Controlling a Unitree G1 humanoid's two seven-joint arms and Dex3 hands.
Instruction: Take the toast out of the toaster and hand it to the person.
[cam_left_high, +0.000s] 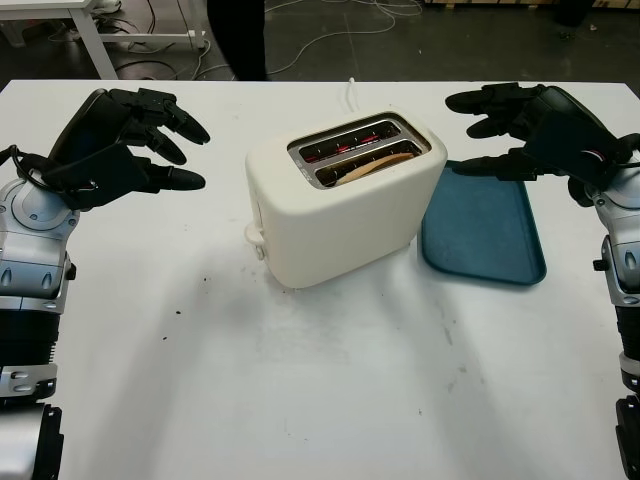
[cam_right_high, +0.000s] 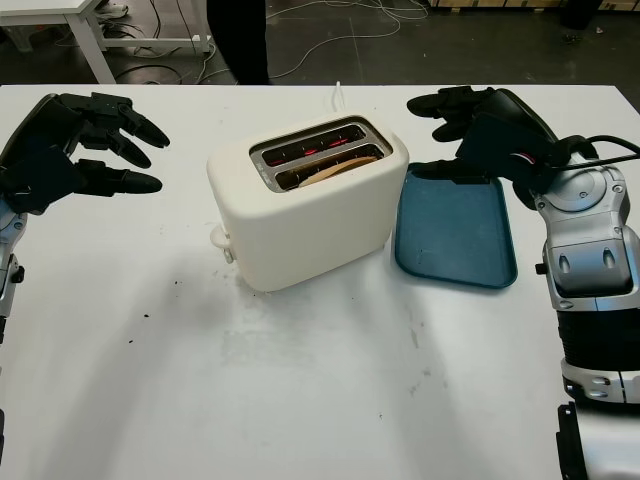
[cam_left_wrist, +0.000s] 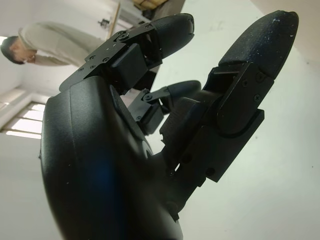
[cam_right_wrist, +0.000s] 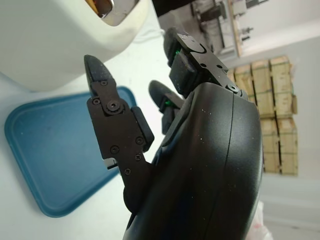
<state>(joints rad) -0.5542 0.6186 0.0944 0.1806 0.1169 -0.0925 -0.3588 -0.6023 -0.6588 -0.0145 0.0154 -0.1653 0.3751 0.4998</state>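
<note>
A cream two-slot toaster (cam_left_high: 340, 215) stands at the middle of the white table (cam_left_high: 300, 400). A brown slice of toast (cam_left_high: 372, 163) sits low in its nearer slot; the farther slot glows red inside. My left hand (cam_left_high: 150, 140) hovers open above the table, well left of the toaster. My right hand (cam_left_high: 495, 125) hovers open to the toaster's right, over the far end of a blue tray (cam_left_high: 485, 225). A person (cam_left_wrist: 47, 42) in a light top appears in the left wrist view; dark legs (cam_left_high: 238, 35) stand beyond the table's far edge.
The blue tray lies flat right beside the toaster. A white cord (cam_left_high: 352, 92) runs from the toaster toward the far edge. Small dark crumbs (cam_left_high: 178, 310) dot the table at front left. Cables and a white table leg (cam_left_high: 95, 45) are on the floor beyond.
</note>
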